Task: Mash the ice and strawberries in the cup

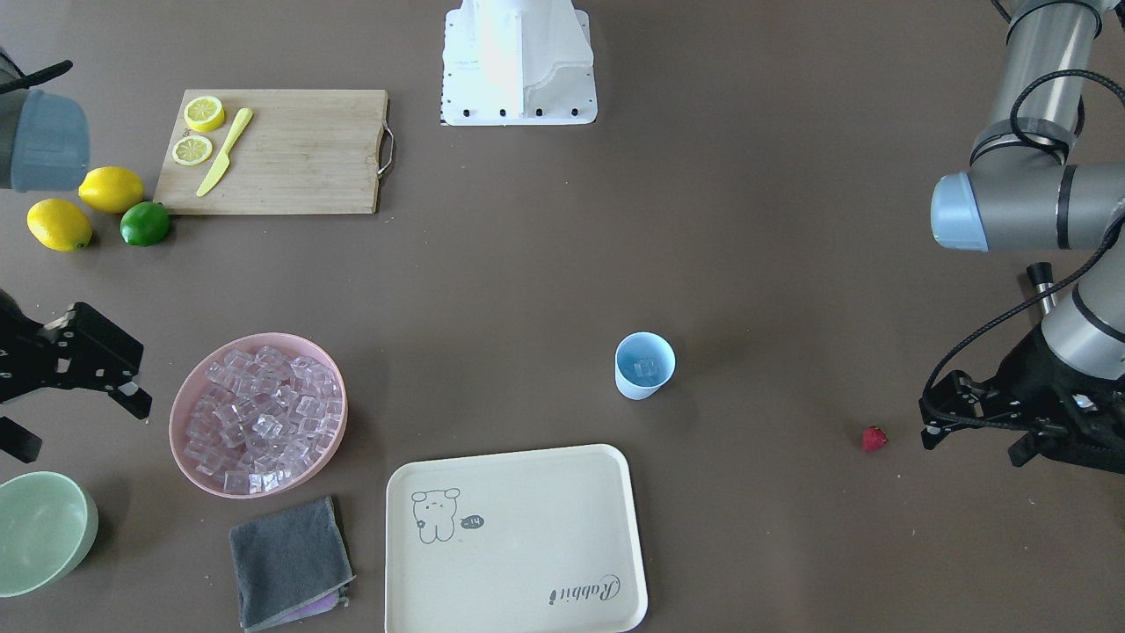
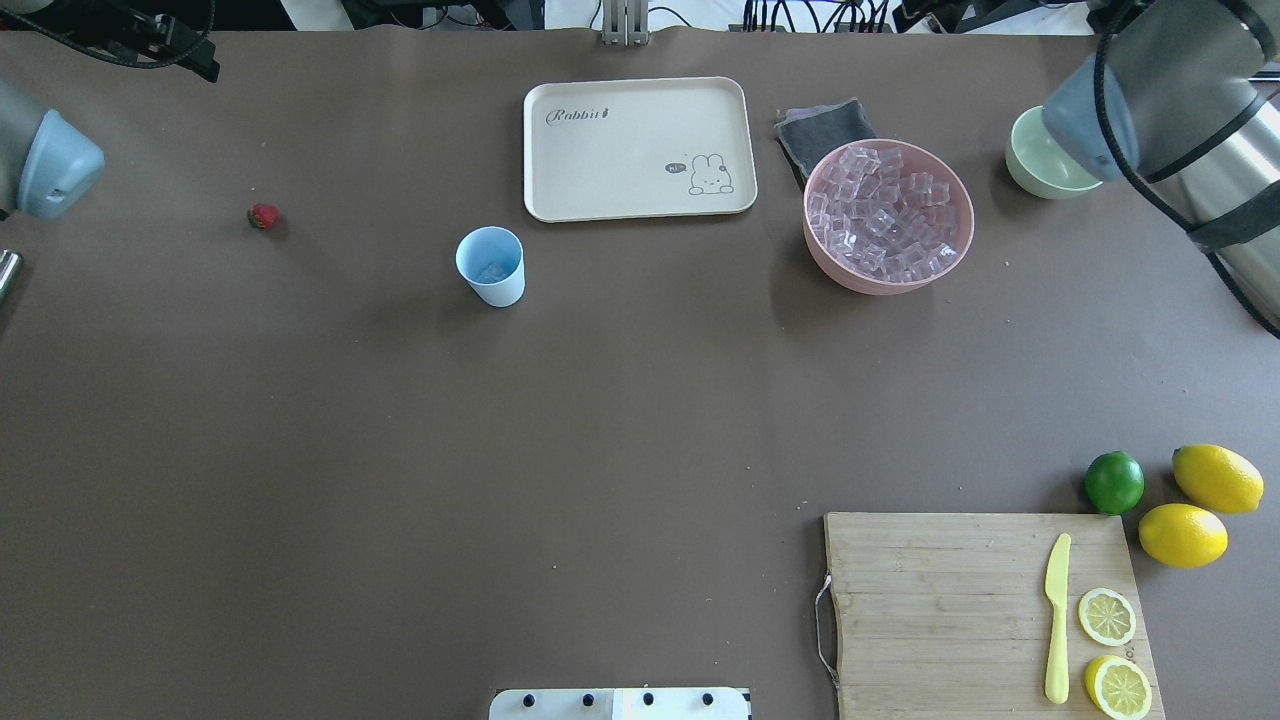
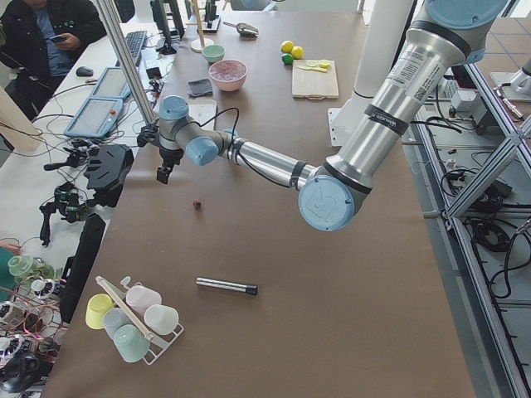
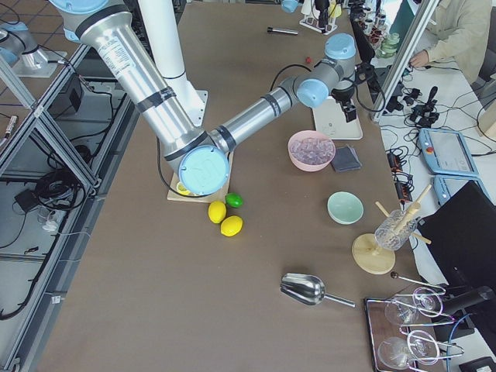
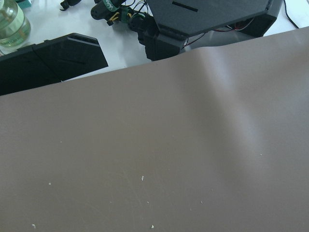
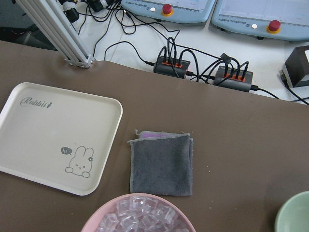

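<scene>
The strawberry lies on the table just beside the left gripper, off its fingertips on the side toward the cup, which holds an ice cube; the gripper's jaws stand apart

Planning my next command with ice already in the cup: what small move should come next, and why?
Probably bring the left gripper over the strawberry and lower it for a grasp. The strawberry lies alone on the table, close beside that gripper, which looks open and empty. The cup seems to hold ice but no berry.
</scene>
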{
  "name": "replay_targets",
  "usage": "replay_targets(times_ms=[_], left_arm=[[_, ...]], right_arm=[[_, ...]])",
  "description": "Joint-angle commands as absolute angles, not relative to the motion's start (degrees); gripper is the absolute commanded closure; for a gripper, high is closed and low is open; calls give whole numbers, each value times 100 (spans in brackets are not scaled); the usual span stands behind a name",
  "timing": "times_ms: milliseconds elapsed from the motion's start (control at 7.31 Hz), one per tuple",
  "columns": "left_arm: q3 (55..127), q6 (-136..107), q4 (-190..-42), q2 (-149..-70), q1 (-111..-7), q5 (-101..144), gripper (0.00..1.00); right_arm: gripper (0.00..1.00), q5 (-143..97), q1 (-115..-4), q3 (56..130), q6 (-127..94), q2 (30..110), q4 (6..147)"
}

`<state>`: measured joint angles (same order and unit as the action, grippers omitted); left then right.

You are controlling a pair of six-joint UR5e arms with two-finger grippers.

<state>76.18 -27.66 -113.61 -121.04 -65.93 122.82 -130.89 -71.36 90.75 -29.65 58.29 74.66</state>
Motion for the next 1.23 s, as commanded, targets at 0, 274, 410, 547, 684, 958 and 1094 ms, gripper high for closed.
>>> replay_targets(times_ms=[0, 274, 410, 547, 684, 958, 1094], left_arm=[[7288, -2104, -11286, -12120, -6460, 12435, 2], [7190, -1270, -11285, -12085, -6416, 12454, 2], [7172, -1083, -11294, -12068, -6320, 12454, 2], [7172, -959, -11355, -11832, -6137, 12437, 2], [7076, -558, -11355, -11778, -6126, 12437, 2], [6987, -405, -11355, -11812, -6004, 12437, 3], [6979, -239, -11347, -11873, -5994, 12437, 3]], right_arm=[[1, -13219, -7593, 9097, -2585, 6212, 7637], [1, -13219, -7864, 9157, -1657, 6729, 7620], [1, -13210, -7892, 9254, -1539, 6898, 7629], [1, -13201, -7893, 9272, -1529, 6978, 7629], [1, -13201, -7919, 9386, -1529, 7074, 7620], [1, -13157, -7928, 9466, -1529, 7189, 7620], [1, -13149, -7954, 9535, -1538, 7268, 7620]])
